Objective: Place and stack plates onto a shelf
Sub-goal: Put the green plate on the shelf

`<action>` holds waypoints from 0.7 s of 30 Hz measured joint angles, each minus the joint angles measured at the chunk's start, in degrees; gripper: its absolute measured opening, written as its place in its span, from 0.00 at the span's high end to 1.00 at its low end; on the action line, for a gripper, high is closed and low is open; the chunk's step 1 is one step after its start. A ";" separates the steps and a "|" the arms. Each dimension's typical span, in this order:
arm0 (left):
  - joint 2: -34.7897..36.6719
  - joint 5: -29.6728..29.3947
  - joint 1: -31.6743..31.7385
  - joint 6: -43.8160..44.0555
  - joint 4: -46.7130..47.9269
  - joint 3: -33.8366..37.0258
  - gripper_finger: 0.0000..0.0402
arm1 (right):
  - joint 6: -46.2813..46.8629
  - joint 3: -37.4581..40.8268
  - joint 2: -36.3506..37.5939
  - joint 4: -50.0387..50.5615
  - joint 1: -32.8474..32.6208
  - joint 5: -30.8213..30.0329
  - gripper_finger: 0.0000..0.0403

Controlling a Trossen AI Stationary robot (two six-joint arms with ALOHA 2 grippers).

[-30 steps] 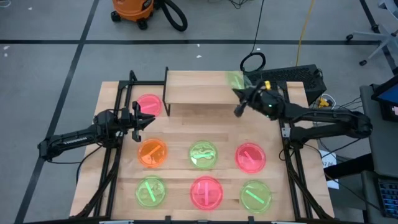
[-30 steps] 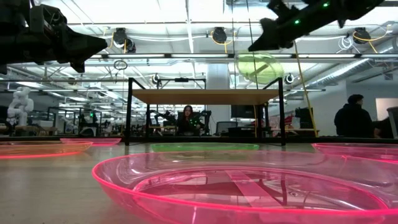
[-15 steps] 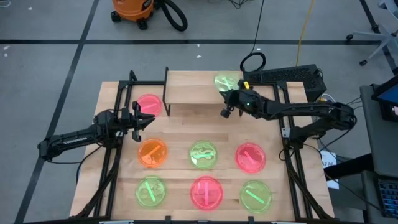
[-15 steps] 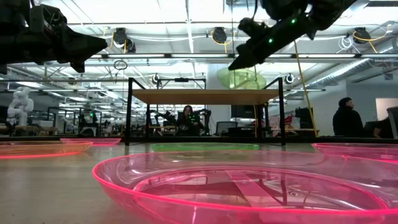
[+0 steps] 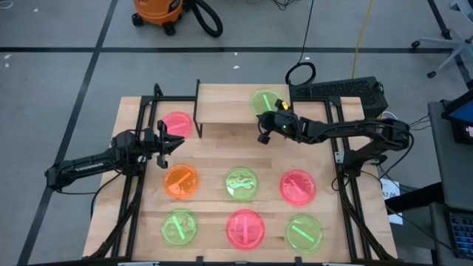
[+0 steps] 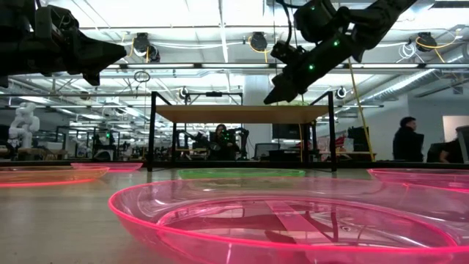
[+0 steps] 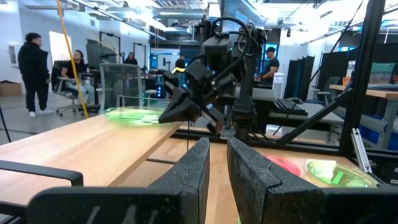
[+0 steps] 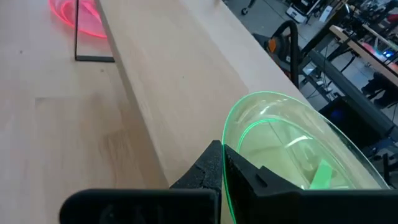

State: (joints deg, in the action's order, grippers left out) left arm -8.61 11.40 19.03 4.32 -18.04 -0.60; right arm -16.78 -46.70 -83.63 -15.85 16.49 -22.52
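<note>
Both arms were matte black and slender, jointed; the right arm (image 5: pixel 347 133) carried small green indicator lights.

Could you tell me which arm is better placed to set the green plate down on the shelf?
Right. The right gripper is shut on the green plate over the shelf; the left gripper hangs beside the shelf, holding nothing.

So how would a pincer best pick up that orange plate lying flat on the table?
By its raised rim, coming from above. The orange plate lies flat and shallow, so only the thin edge offers a pinch, probably the rim side nearest the left pincer.
</note>
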 joint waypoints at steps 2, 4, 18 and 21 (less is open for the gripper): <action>0.00 -0.01 0.00 0.00 -0.01 -0.01 0.84 | -0.01 0.00 0.00 -0.27 0.21 0.00 0.99; -0.01 0.00 0.00 0.00 0.00 -0.01 0.84 | 0.00 0.00 0.02 -0.42 0.63 -0.20 0.98; 0.01 -0.01 0.00 0.01 -0.02 0.00 0.84 | 1.37 0.04 0.02 -3.79 1.97 2.00 0.93; 0.01 -0.01 0.00 0.00 0.00 -0.02 0.84 | 2.24 0.04 0.02 -4.47 1.79 3.26 0.93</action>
State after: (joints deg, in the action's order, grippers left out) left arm -8.60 11.39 19.03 4.32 -18.04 -0.62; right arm -14.54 -46.65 -83.61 -20.32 18.28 -19.26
